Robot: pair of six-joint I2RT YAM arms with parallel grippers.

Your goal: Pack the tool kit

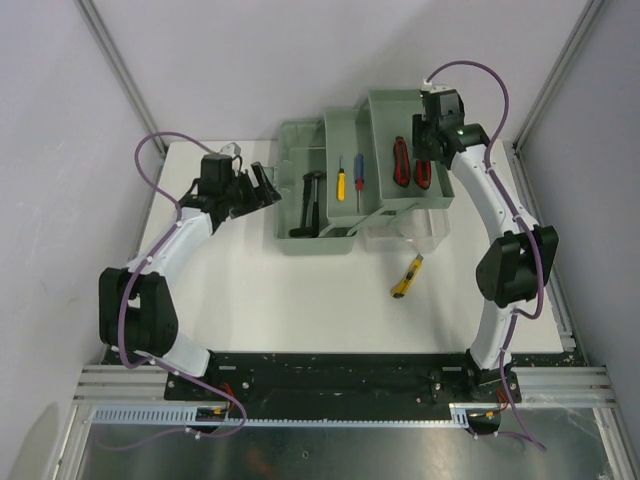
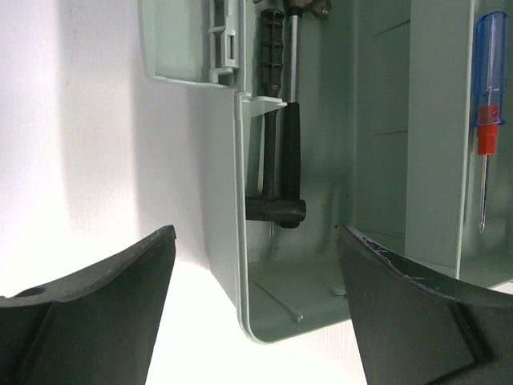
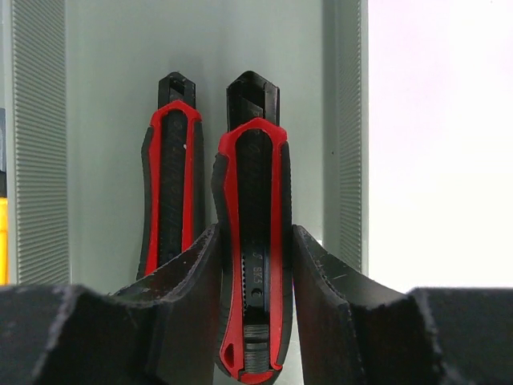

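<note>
On the white table, the right gripper clamped 1 red-black knife, its long axis straight ahead, inside the tool kit; the left gripper gaped empty.

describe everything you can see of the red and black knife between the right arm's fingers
The knife is a slim utility cutter: black body, red rubbery-looking trim, ridged slider near the butt, no blade showing. It points lengthwise along a green tray compartment, parallel to a matching second knife on one side. The fingers of the right gripper clamp its two long sides.
</note>
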